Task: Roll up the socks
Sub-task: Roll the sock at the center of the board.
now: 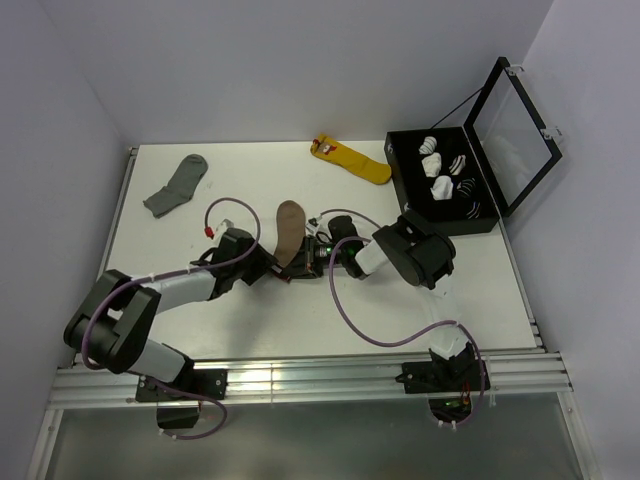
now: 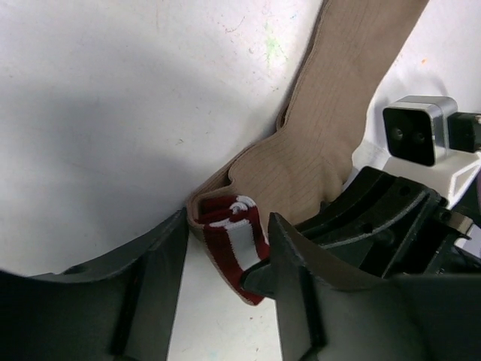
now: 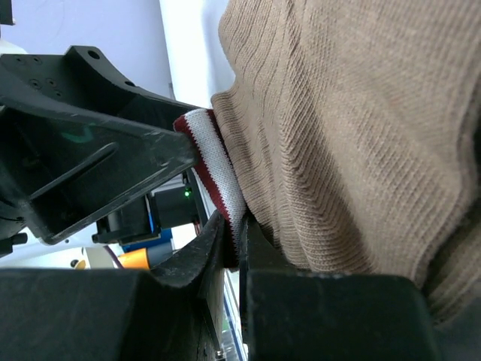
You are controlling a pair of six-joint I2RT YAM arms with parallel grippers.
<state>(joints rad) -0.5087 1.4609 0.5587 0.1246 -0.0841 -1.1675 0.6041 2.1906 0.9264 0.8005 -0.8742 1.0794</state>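
From above, the tan sock sits mid-bench, its long axis pointing away from the arms, toe farthest.

Left wrist: the left end effector has its jaws apart, straddling the striped cuff.

Right wrist: the right end effector is clamped on the cuff's edge.

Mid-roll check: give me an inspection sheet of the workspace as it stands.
Surface: white table, faint marks.
Job's things: tan sock lying mid-table, striped cuff toward the arms.
Clutter: grey sock far left; yellow sock far centre; open black case of rolled socks far right.
Grippers: right gripper shut on the cuff's edge; left gripper open, jaws straddling the cuff.
Cables: purple cables looping over the table by both arms.
Surroundings: white walls; aluminium rail at near edge.
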